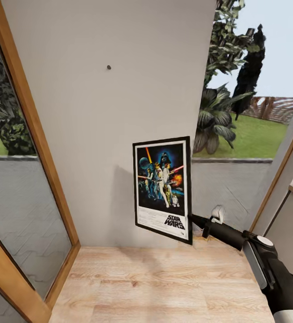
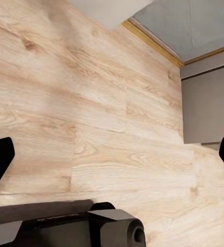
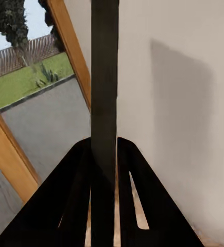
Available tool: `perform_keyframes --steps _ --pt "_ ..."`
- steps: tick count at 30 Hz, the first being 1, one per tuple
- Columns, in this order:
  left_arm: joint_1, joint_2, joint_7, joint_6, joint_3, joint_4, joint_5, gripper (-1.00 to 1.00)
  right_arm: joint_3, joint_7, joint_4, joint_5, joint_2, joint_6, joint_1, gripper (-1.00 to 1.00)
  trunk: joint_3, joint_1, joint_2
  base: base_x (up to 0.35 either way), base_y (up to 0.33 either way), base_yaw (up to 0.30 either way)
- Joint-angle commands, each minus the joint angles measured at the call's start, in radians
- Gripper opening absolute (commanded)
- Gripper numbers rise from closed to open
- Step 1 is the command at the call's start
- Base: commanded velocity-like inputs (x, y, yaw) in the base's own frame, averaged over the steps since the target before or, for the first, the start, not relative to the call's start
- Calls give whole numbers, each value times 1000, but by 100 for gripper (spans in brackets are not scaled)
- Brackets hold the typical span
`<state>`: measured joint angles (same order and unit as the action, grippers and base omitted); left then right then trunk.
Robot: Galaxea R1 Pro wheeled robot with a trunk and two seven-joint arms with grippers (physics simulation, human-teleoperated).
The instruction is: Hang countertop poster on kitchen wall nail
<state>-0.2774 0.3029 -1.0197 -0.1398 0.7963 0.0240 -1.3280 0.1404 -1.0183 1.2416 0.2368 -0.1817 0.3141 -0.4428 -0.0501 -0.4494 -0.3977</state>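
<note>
Wall [image 1: 97,134], pale and plain, stands ahead of me between wooden window frames, above a light wood floor [image 1: 164,287]. My right gripper [image 1: 192,218] is clamped on the poster [image 1: 163,188] at its lower right edge, holding it upright in the air just in front of the wall; my right wrist view sees its black frame edge-on between the fingers [image 3: 75,206]. My left gripper [image 2: 112,154] has its fingers spread apart over bare floorboards. High on the wall, well above the poster, sits a small dark nail [image 1: 109,67].
</note>
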Motion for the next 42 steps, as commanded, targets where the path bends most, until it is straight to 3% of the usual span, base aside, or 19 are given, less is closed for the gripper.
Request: perform_keyframes --steps 1,5,13,15,17,18,21,22,24,26,28,38,41,42 --pt "-1 -1 -1 -9 8 0 -5 100 -3 -5 9 7 1 31 -13 -100 -2 -1 -2 0 0 0" --pt "0 -4 0 -9 8 1 -5 100 -15 2 44 7 4 91 -69 -100 -2 -1 -2 0 0 0" --pt "0 -5 3 -9 9 1 -5 100 -20 42 103 11 11 182 -128 -100 -2 -1 -2 0 0 0" --pt "0 -5 5 -9 9 1 -5 100 -20 57 112 12 14 213 -164 -100 -2 -1 -2 0 0 0" --pt "0 -5 6 -9 9 1 -5 100 -24 69 118 13 17 295 -219 -100 -2 -1 -2 0 0 0" --pt "0 -5 7 -9 9 2 -5 100 -56 73 122 13 21 373 -286 -100 -2 -1 -2 0 0 0" --pt "0 -5 7 -9 9 2 -5 100 -99 73 129 14 26 413 -359 -100 -2 -1 -2 0 0 0" --pt "0 -5 7 -9 9 2 -5 100 -115 72 137 16 42 425 -404 -100 -2 -1 -2 0 0 0" --pt "0 -5 7 -9 9 2 -5 100 -117 72 138 22 48 427 -413 -100 -2 -1 -2 0 0 0" --pt "0 -6 7 -9 10 2 -4 100 -121 52 139 96 55 429 -424 -100 -2 -1 -2 0 0 0" --pt "0 -6 8 -9 10 2 -4 100 -121 43 139 133 56 424 -426 -100 -2 -1 -2 0 0 0" --pt "0 -7 8 -9 12 2 -4 100 -119 -18 129 185 59 412 -433 -100 -2 -1 -2 0 0 0" --pt "0 -7 9 -9 13 2 -4 100 -120 -20 117 313 58 410 -462 -100 -2 -1 -2 0 0 0" --pt "0 -9 9 -9 13 2 -4 100 -120 -21 113 321 58 410 -465 -100 -2 -1 -2 0 0 0"
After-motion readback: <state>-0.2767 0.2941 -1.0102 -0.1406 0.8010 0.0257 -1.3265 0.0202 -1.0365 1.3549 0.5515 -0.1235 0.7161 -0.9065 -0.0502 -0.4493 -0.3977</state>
